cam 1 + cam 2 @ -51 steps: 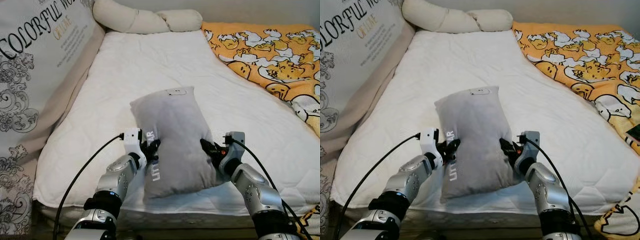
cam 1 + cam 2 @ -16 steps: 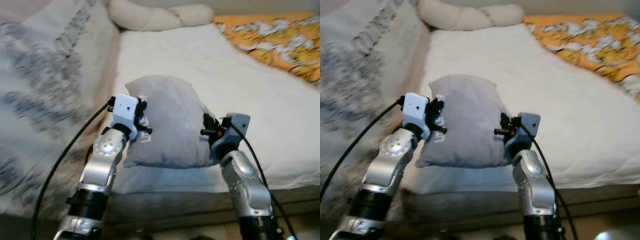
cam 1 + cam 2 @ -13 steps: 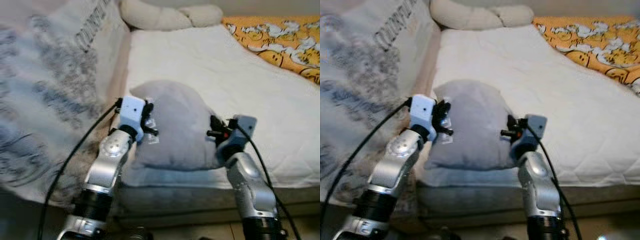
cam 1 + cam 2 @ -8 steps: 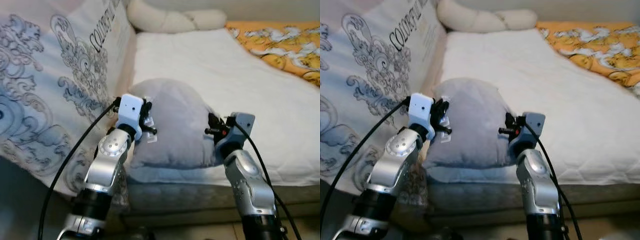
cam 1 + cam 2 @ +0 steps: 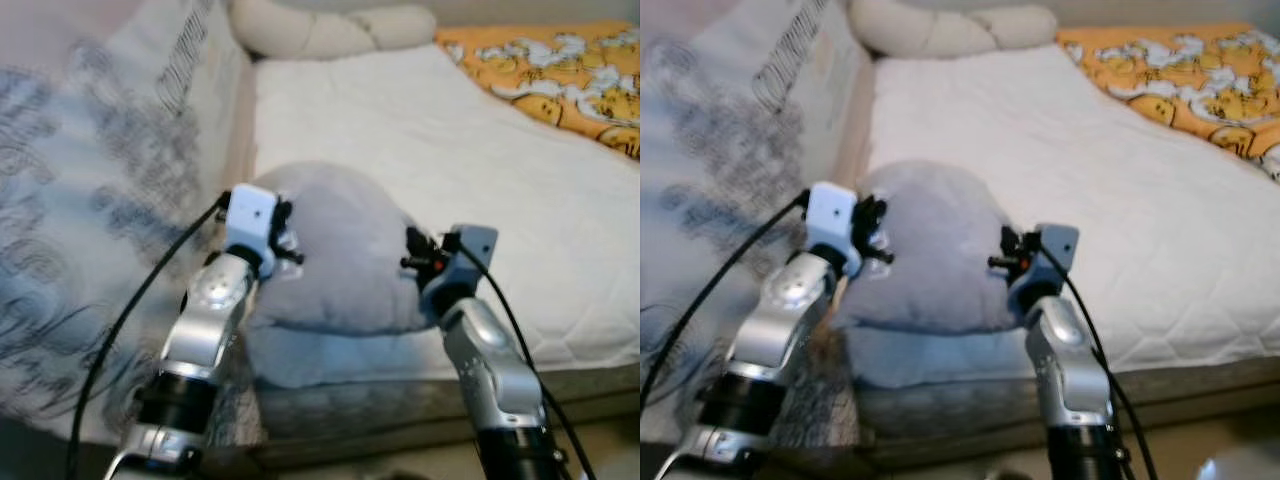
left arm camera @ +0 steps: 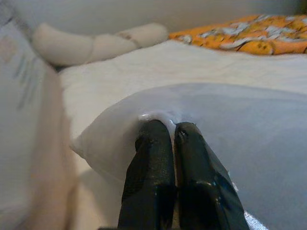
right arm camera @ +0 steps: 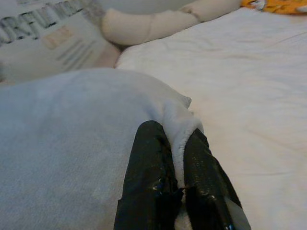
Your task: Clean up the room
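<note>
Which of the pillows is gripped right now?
The grey pillow, pinched at its sides by the left gripper and right gripper. The cream bolster lies untouched at the bed's far end.

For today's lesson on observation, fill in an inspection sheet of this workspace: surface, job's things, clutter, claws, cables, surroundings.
Surface: bed with a white quilted cover.
Job's things: grey pillow held up near the bed's front edge.
Clutter: nothing seen.
Claws: left claw shut on the pillow's edge; right claw shut on its opposite edge.
Cables: black cable along the left arm, another along the right.
Surroundings: cream bolster, orange blanket, printed cushion.
</note>
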You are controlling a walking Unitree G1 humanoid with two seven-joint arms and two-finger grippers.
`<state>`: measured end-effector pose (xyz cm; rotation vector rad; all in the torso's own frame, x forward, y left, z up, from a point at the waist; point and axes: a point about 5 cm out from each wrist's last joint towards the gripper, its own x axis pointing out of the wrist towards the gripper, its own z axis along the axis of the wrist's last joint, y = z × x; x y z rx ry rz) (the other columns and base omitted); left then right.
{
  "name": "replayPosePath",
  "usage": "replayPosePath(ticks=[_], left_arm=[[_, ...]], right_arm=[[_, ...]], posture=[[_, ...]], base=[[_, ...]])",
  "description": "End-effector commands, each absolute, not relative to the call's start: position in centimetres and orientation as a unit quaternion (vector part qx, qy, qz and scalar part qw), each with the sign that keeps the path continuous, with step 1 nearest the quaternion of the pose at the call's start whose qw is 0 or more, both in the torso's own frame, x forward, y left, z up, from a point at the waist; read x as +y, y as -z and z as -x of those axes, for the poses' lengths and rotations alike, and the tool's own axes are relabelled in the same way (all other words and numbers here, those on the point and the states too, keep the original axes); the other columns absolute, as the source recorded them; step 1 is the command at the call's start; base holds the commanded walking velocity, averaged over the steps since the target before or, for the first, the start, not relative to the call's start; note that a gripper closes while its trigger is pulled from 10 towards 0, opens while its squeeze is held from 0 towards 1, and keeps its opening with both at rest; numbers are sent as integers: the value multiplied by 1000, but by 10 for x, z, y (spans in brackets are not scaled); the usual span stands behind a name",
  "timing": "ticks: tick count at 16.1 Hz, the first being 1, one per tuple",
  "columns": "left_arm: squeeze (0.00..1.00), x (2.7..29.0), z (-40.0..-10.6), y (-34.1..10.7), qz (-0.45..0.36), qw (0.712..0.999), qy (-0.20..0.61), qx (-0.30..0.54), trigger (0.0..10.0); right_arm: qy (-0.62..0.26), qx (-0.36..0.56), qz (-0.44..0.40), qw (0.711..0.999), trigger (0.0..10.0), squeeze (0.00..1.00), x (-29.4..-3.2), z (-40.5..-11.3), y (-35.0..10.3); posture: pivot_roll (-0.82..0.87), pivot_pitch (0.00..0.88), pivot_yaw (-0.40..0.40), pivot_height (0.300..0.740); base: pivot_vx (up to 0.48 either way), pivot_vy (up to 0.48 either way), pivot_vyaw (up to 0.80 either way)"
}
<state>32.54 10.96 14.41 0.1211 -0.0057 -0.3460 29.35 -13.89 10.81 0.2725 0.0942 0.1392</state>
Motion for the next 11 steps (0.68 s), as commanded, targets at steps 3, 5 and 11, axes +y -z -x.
replayPosePath(ticks=[3,5,11], left_arm=[[0,105,-327,-158,-63,983,171,-39,10000],[0,105,-327,-159,-66,982,170,-43,10000],[0,102,-331,-159,-84,980,174,-50,10000]], right_arm=[[-67,47,-125,989,10000,0,-146,-295,-110],[-66,48,-125,989,10000,0,-146,-295,-110],[-49,59,-125,989,10000,0,-151,-296,-105]], posture=[[58,0,34,740],[59,0,33,740],[59,0,36,740]], base=[[201,0,0],[0,0,0],[0,0,0]])
